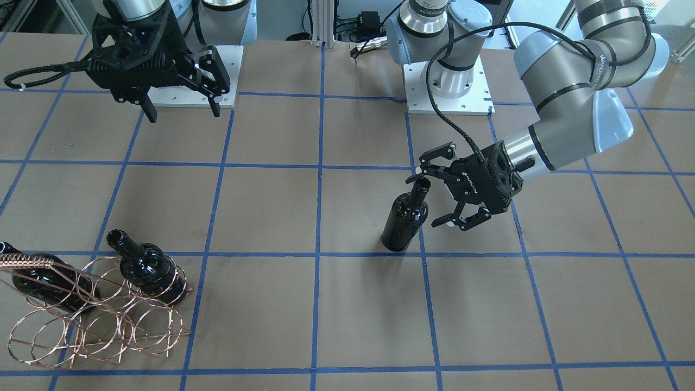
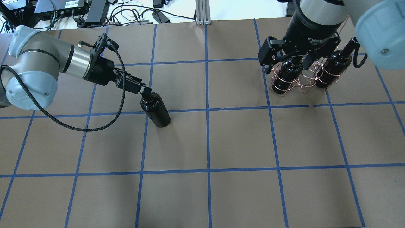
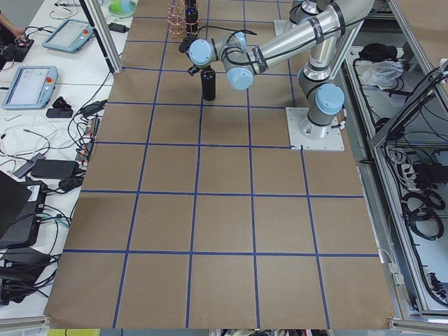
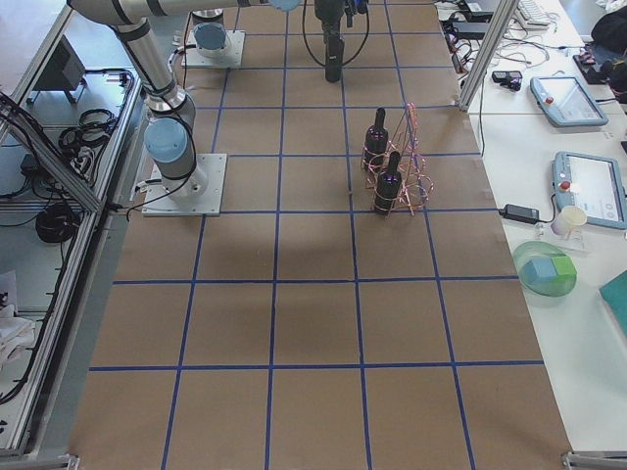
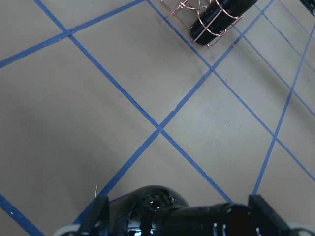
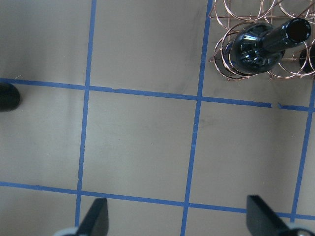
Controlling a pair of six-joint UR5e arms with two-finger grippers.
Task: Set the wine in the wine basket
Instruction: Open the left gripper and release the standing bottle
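A near-black wine bottle stands upright on the brown table, also in the overhead view. My left gripper is open with its fingers on either side of the bottle's neck; the left wrist view shows the bottle between the fingers. The copper wire basket stands at the far right side and holds two identical bottles. My right gripper is open and empty, raised above bare table to one side of the basket.
Blue tape lines divide the table into squares. The two arm bases stand on white plates at the robot's side. Tablets and cables lie on side tables beyond the table's far edge.
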